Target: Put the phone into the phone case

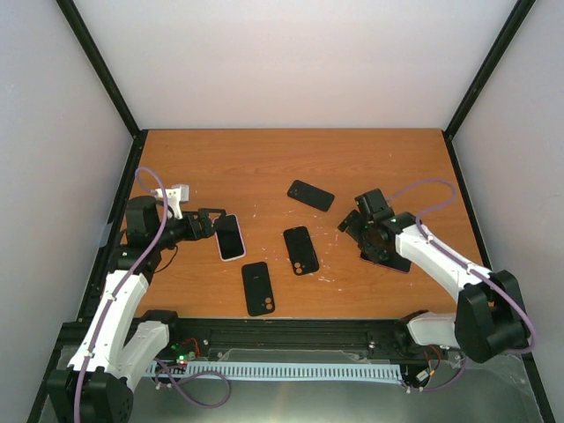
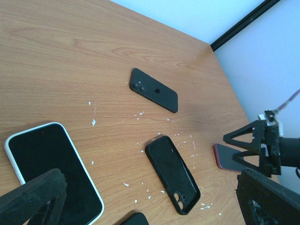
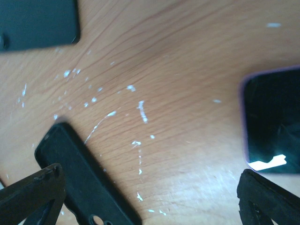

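An empty black phone case (image 1: 300,249) lies open side up mid-table; it also shows in the left wrist view (image 2: 174,173) and the right wrist view (image 3: 84,183). A white-rimmed phone (image 1: 231,238) lies screen up just right of my left gripper (image 1: 211,225), which is open and empty; the phone shows in the left wrist view (image 2: 51,173). A pink-rimmed phone (image 1: 388,256) lies screen up beside my right gripper (image 1: 368,236), which is open, empty and low over the table. That phone also shows in the right wrist view (image 3: 274,122).
A black phone (image 1: 310,195) lies back up behind the case, also in the left wrist view (image 2: 153,90). Another black phone or case (image 1: 257,287) lies near the front edge. White scratch marks cover the wood around the case.
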{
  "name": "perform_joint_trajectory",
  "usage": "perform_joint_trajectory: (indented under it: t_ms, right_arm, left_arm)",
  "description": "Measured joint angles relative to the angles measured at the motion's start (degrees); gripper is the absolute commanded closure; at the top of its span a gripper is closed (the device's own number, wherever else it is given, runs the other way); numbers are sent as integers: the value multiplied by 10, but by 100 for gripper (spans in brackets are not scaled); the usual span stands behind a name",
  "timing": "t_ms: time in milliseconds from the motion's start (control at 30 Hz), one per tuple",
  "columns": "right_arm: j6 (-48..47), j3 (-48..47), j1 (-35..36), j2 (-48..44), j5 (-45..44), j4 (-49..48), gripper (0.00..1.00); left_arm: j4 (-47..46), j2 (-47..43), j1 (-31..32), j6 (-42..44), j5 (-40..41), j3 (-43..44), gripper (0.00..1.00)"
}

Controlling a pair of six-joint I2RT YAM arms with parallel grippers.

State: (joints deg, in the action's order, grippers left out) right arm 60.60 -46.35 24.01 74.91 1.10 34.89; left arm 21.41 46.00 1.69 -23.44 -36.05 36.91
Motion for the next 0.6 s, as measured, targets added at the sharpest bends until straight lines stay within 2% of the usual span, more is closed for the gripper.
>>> perform_joint_trajectory:
  t_ms: [200,367,600]
  right_arm:
    - [115,31,-49,-42,-39,55,0]
    - [149,86,-127,-50,-34,60,0]
    - [190,108,-150,-65,-46,53,0]
  left_arm:
    - [0,0,0,0,-4,0,1]
    - [0,0,0,0,-6,0,1]
    - [0,0,0,0,-6,0,0]
